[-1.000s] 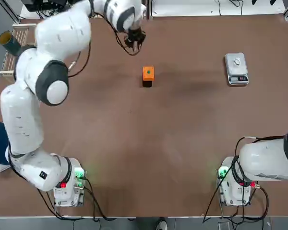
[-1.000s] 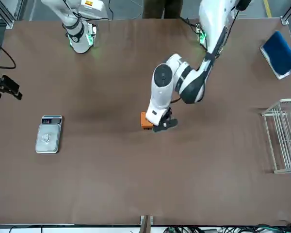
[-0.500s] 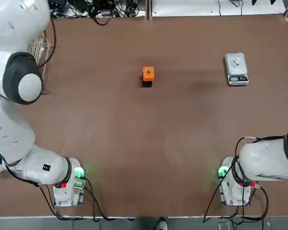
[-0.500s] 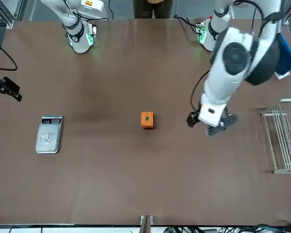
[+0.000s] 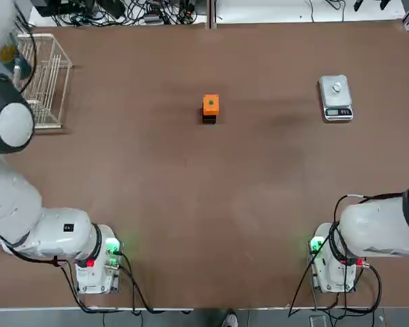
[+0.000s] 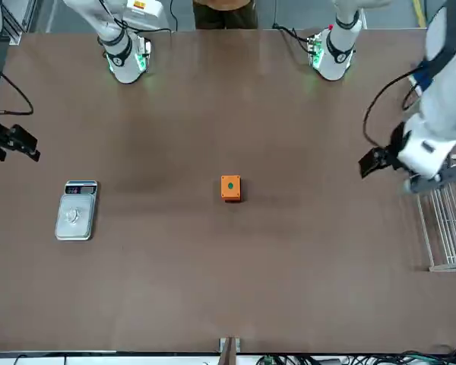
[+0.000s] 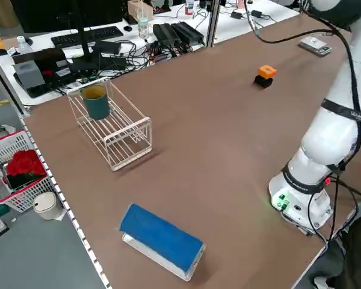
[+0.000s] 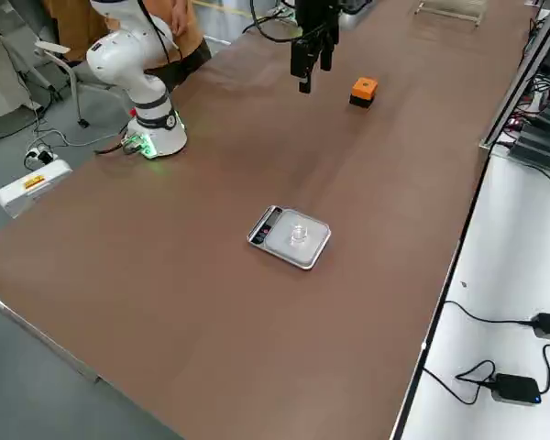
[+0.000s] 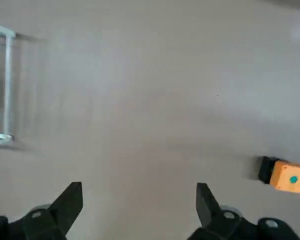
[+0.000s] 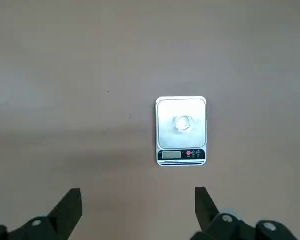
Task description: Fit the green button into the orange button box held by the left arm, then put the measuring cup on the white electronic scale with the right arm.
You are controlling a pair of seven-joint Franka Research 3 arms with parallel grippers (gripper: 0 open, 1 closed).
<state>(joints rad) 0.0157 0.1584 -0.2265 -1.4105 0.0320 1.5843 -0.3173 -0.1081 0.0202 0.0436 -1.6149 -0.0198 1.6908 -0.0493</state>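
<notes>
The orange button box (image 5: pixel 210 105) stands free in the middle of the table, upright on its black base (image 5: pixel 209 119). The green button (image 5: pixel 210 103) sits in its top face. The box also shows in the left wrist view (image 9: pixel 289 177), far from my left gripper (image 9: pixel 138 200), which hangs open and empty near the wire rack (image 6: pixel 406 171). On the white electronic scale (image 5: pixel 336 97) rests the clear measuring cup (image 10: pixel 182 123), centred on the plate. My right gripper (image 10: pixel 136 205) hovers open above the table, short of the scale, and shows at the table's side (image 6: pixel 11 142).
A wire rack (image 5: pixel 44 78) holding a teal cup (image 7: pixel 96 101) stands at the table's far left. A blue pad (image 7: pixel 162 238) lies near the left front corner. Cables and equipment sit beyond the far edge. A person stands behind the arms' bases (image 6: pixel 224 6).
My left gripper opened and swung away from the orange box toward the wire rack at the left. The box, button, scale, cup and right arm stayed put.
</notes>
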